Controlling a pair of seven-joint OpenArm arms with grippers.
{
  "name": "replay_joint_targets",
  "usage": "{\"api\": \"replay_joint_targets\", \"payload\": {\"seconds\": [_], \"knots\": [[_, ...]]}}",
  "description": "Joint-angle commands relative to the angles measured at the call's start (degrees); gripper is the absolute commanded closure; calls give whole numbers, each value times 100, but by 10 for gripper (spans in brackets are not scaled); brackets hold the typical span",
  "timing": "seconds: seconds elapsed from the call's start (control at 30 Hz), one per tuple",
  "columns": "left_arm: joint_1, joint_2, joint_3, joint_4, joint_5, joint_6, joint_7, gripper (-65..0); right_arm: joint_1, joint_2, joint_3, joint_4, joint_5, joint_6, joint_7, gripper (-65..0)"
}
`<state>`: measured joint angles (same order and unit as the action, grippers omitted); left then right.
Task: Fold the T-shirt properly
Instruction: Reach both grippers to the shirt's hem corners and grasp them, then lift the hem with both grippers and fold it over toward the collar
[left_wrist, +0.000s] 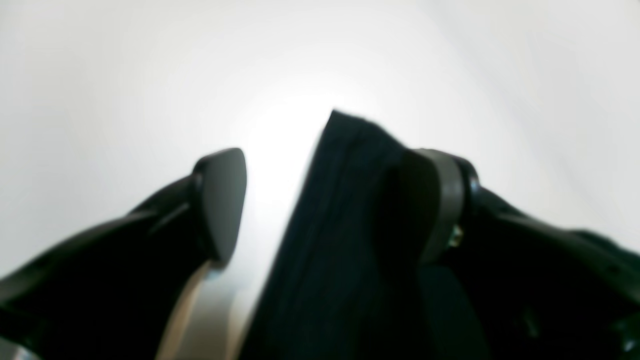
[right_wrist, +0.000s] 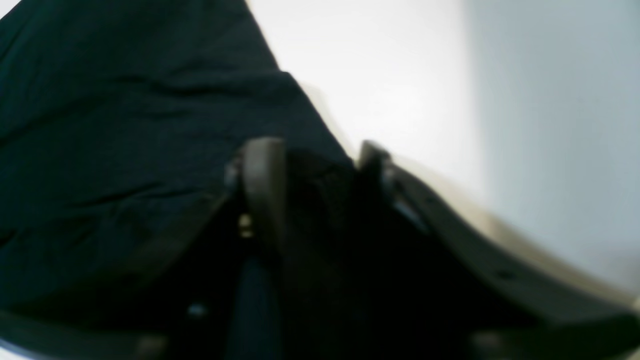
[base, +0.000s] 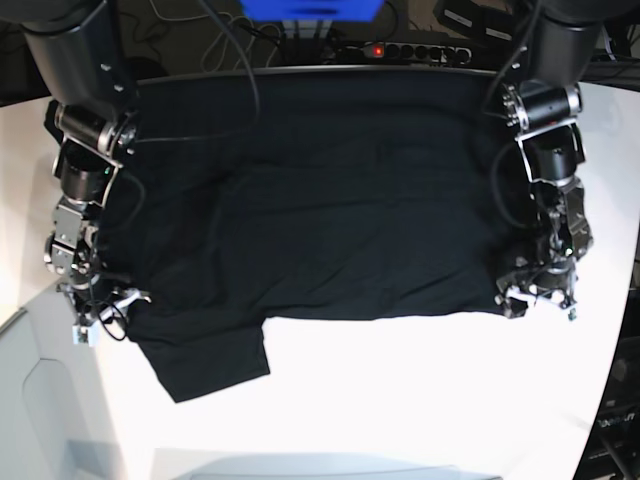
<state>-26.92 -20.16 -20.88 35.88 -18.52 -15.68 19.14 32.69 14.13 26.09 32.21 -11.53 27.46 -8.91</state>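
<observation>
The black T-shirt (base: 320, 200) lies spread, plain side up, over most of the white table (base: 420, 390). One sleeve (base: 205, 360) sticks out at the front left. My left gripper (base: 535, 295) is at the shirt's front right edge. In the left wrist view it (left_wrist: 327, 165) is open, and a fold of black cloth (left_wrist: 345, 210) rests against one finger with a gap to the other. My right gripper (base: 105, 308) is at the shirt's left edge. In the right wrist view it (right_wrist: 320, 155) is partly open, closing on bunched black cloth (right_wrist: 125, 150). No print or label shows.
A power strip (base: 410, 48), cables and a blue object (base: 310, 8) lie behind the table's far edge. The table's left front corner (base: 40, 330) is rounded, with grey floor beyond it. The arm columns stand at the back left (base: 85, 70) and back right (base: 550, 60).
</observation>
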Motion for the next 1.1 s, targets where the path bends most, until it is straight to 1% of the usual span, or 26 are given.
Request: {"api": "replay_joint_targets", "payload": {"seconds": [0.0,0.17,0.2,0.33,0.4,0.47,0.6,0.67,0.77,0.8,0.87,0.93,1.0,1.03,1.07], "knots": [[-135,-80,-8,-5,-42,-27,7,-461,112,42,-2,-43,-3,-25,-116,-155],[-170,-72,9,-58,-42,-27,7,-458,112,51,-2,-113,-3,-25,-116,-10],[-187,-72,97,-58,-42,-27,7,-458,112,51,-2,-113,-3,-25,-116,0],[-240,-89,748,-58,-42,-27,7,-456,112,51,-2,-113,-12,-25,-125,0],[-249,-89,862,-58,-42,-27,7,-450,112,51,-2,-113,-12,-25,-125,0],[-258,-89,801,-58,-42,-27,7,-390,112,51,-2,-113,-12,-25,-125,0],[-258,-89,792,-58,-42,-27,7,-225,112,59,-11,-113,-12,-25,-125,0],[-267,-89,792,-58,-42,-19,7,-186,112,68,-11,-113,-12,-25,-125,0],[-293,-89,792,-58,-42,-19,7,-163,112,68,-11,-113,-12,-25,-125,0],[-293,-89,792,-58,-42,-19,7,-146,112,68,-11,-113,-12,-25,-125,0],[-293,-89,792,-58,-42,-19,7,-88,112,68,-11,-113,-12,-25,-125,0],[-293,-89,792,-58,-42,-19,7,0,120,68,-11,-113,-12,-25,-125,0],[-293,-89,792,-58,-42,-19,16,-2,120,68,-11,-113,-12,-25,-125,0],[-293,-89,792,-58,-42,-19,16,-13,129,68,-11,-113,-12,-25,-125,0],[-293,-89,792,-32,-42,-19,42,-8,129,68,-11,-104,-12,-25,-125,0]]}}
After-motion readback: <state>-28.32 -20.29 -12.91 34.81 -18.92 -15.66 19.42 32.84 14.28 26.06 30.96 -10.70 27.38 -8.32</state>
